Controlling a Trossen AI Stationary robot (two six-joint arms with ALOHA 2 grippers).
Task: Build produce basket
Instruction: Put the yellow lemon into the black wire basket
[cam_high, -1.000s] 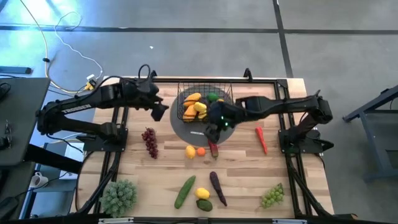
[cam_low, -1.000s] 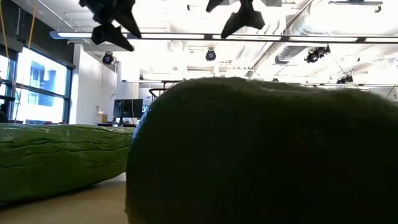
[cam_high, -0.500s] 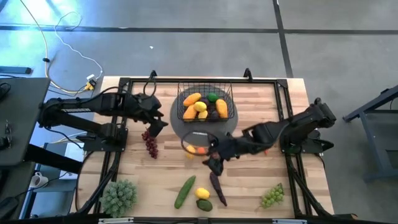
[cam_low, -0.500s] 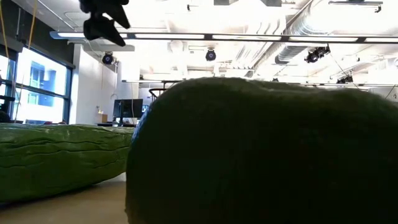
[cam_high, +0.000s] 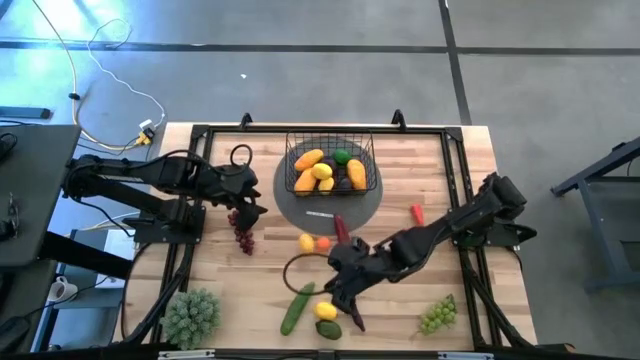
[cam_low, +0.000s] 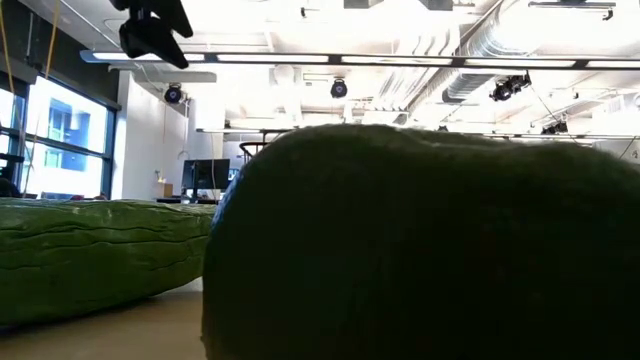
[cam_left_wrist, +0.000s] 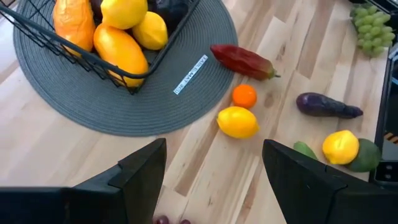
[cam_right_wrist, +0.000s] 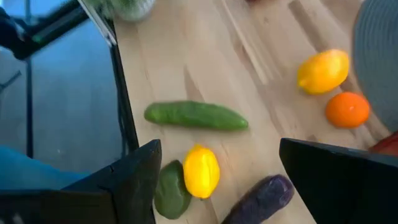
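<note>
eggplant (cam_high: 349, 303) beside lemon (cam_high: 326, 311)

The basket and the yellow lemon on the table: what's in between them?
In the left wrist view, only the grey round mat and bare wood lie between the basket and the lemon. A white label sits on the mat.

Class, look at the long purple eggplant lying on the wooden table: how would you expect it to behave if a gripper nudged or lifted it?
The eggplant looks rounded and elongated, so a sideways nudge would probably roll it. Its tapered, slightly curved shape suggests it may pivot rather than slide straight. It appears smooth, so it might slip if gripped near the thin end.
</note>
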